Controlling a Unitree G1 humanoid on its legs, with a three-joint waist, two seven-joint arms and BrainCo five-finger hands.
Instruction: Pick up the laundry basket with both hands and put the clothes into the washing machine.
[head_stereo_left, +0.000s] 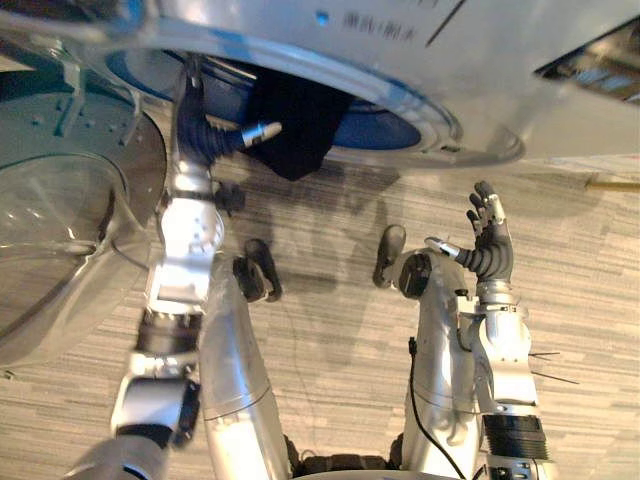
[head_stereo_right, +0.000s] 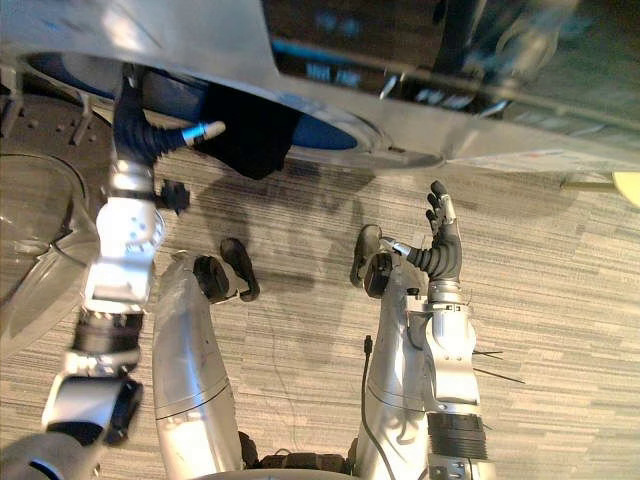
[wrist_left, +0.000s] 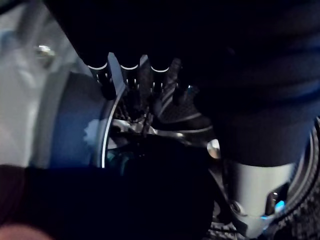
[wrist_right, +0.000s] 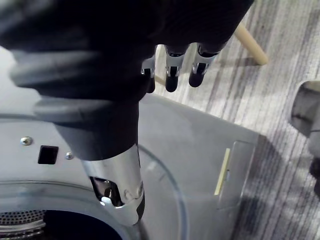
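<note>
My left hand (head_stereo_left: 212, 138) is up at the round opening of the washing machine (head_stereo_left: 480, 70), at the left part of its blue rim (head_stereo_left: 375, 130). In the left wrist view its fingers (wrist_left: 129, 75) lie in a straight row and point into the metal drum (wrist_left: 175, 117). The thumb (head_stereo_left: 262, 130) stands out to the side, apart from them. So this hand is spread open. I do not see any finger curled round cloth.

A dark garment (head_stereo_left: 295, 125) is just beside this thumb. Its upper part is inside the opening, and its lower part hangs out over the lower edge of the rim, down the front of the machine. In the left wrist view dark cloth also lies close around my hand, but it is too dark there to tell where the cloth touches the fingers.

The glass door (head_stereo_left: 60, 230) of the machine is swung open. It stands to the left of my left arm.

My right hand (head_stereo_left: 490, 245) is raised in the air, well apart from the garment. It is in front of the machine, below the right end of the rim, with the striped grey floor (head_stereo_left: 580, 320) under it. Its fingers are straight and a little spread, the thumb is out to the side, and it holds nothing.

A light wooden leg of a stool or chair stands on the floor near the right side of the machine.
</note>
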